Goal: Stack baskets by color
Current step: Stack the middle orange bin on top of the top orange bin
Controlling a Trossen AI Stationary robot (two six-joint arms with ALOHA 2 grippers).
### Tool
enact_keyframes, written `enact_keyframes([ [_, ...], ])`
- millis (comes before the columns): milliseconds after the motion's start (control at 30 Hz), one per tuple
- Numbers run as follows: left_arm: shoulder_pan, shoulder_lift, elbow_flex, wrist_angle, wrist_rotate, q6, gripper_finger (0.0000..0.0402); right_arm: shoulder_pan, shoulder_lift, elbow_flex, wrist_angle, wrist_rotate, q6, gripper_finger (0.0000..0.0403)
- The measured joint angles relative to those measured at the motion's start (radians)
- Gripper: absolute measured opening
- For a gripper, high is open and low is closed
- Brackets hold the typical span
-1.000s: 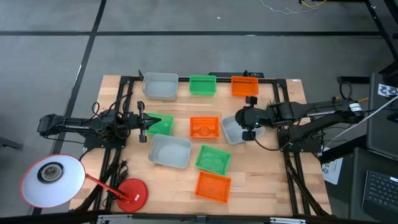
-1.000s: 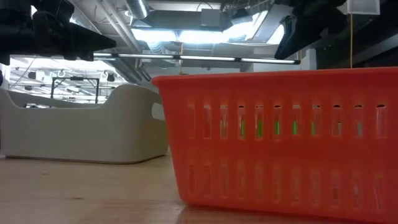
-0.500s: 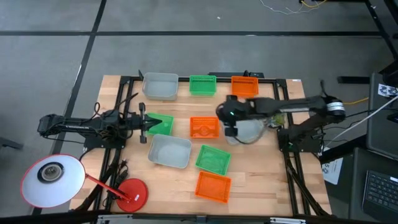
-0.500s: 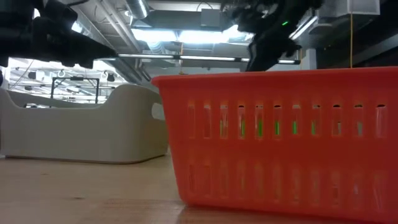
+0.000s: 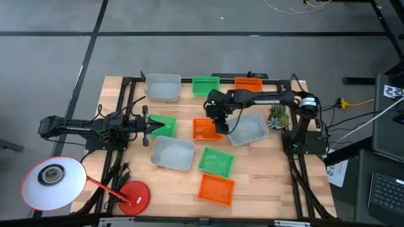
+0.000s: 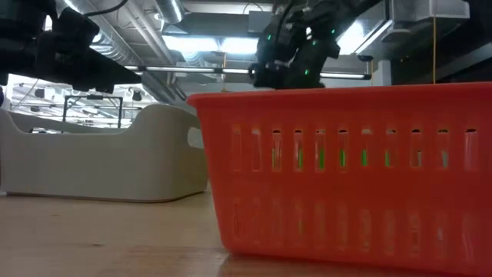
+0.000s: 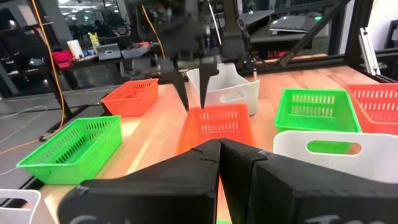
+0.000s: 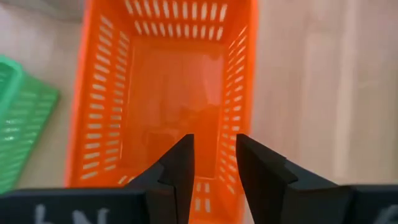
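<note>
1. Now the right gripper (image 5: 219,123) has swung inward from the grey basket (image 5: 247,128), which sits released just beside it.
2. Its fingers (image 8: 180,163), apart and empty, hang over the middle orange basket (image 5: 207,129), straddling one wall; a grasp seems next.
3. Farther left, the left gripper (image 5: 147,124) stays pressed together by a green basket (image 5: 163,126).

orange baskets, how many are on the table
3. One orange basket sits at the far edge, one in the middle under the right gripper, one at the near edge. None looks hidden.
</note>
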Motion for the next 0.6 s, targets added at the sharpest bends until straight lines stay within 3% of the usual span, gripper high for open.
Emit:
enact_keyframes([
  [233, 0.0, 0.0, 0.0, -0.001, 0.0, -0.023, 0.0, 0.0, 0.051, 0.001, 0.011, 0.052, -0.015, 0.0119],
  [600, 0.0, 0.0, 0.0, -0.017, 0.0, -0.023, 0.0, 0.01, 0.018, 0.004, 0.053, 0.052, -0.068, 0.0119],
])
